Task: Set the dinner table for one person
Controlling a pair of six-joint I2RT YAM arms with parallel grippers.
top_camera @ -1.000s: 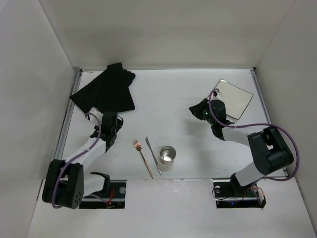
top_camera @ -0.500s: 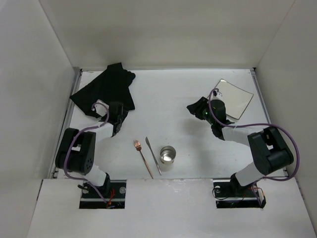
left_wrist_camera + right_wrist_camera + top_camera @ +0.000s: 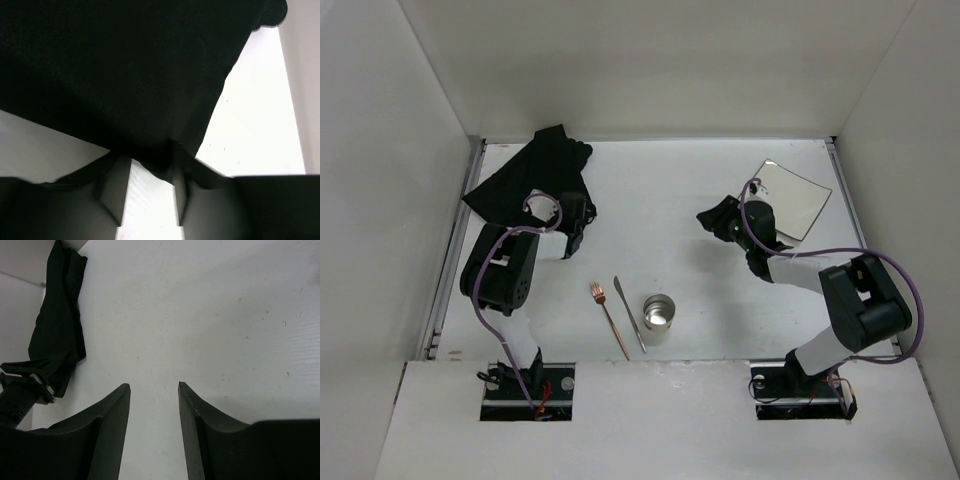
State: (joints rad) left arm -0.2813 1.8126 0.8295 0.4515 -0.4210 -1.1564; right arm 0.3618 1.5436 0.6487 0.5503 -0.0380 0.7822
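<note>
Reaching for the black cloth mat (image 3: 530, 180), the left hand (image 3: 572, 222) is at the mat's lower right edge, in the upper left of the top view. In the left wrist view its two fingers (image 3: 114, 187) are spread apart. The hem of the mat hangs down at their tips, and bare white shows in the gap between them. It does not look like a pinch yet. My guess is the hand is there to grab the hem, because the mat lies crumpled in a corner and has to be pulled flat into the middle.

The white worktop (image 3: 660, 190) is the dinner table. It fills the whole floor of the box, with white walls all around it.

The right hand (image 3: 712, 218) hovers low in the right half of the top view, just beside the small white plate (image 3: 798, 198) in the upper right. Its fingers are spread too, and nothing is between them. I think it stays near the plate so it can pick it up once the mat is flat.

The copper fork (image 3: 610, 318), the knife (image 3: 630, 312) and the metal cup (image 3: 659, 315) sit close together near the bottom middle. I think they go on last, so the mat comes first.
</note>
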